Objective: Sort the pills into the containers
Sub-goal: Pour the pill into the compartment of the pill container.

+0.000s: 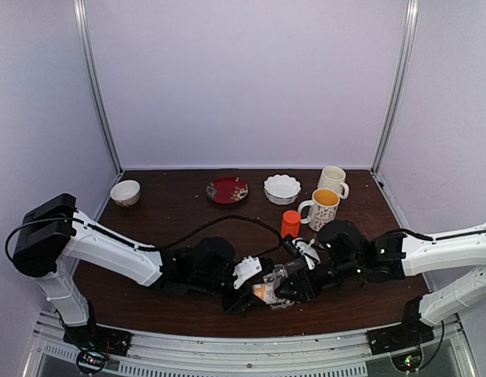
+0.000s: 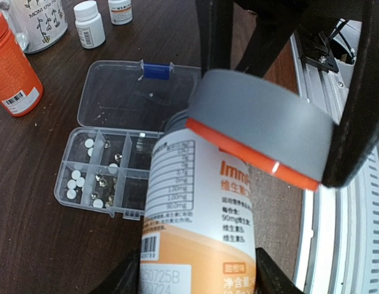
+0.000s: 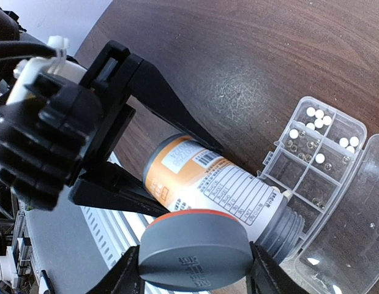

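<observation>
My left gripper (image 2: 198, 272) is shut on the body of a white and orange labelled bottle (image 2: 201, 214), which is tilted with its bare threaded neck (image 3: 282, 225) at the near edge of the clear pill box (image 3: 281, 162). My right gripper (image 3: 192, 266) is shut on the bottle's grey cap (image 3: 192, 248) and holds it apart from the neck. The box lies open, lid (image 2: 128, 98) folded back. Small white pills (image 2: 76, 180) lie in several of its containers (image 2: 85, 184). In the top view both grippers meet near the table's front, left gripper (image 1: 254, 292) and right gripper (image 1: 294, 281).
An orange bottle (image 1: 290, 223) stands behind the grippers, and two small white bottles (image 2: 89, 23) stand beyond the box. Two mugs (image 1: 321, 208), a white fluted bowl (image 1: 282, 188), a red plate (image 1: 227, 190) and a small bowl (image 1: 125, 192) line the back. The metal front rail (image 2: 336, 233) runs close by.
</observation>
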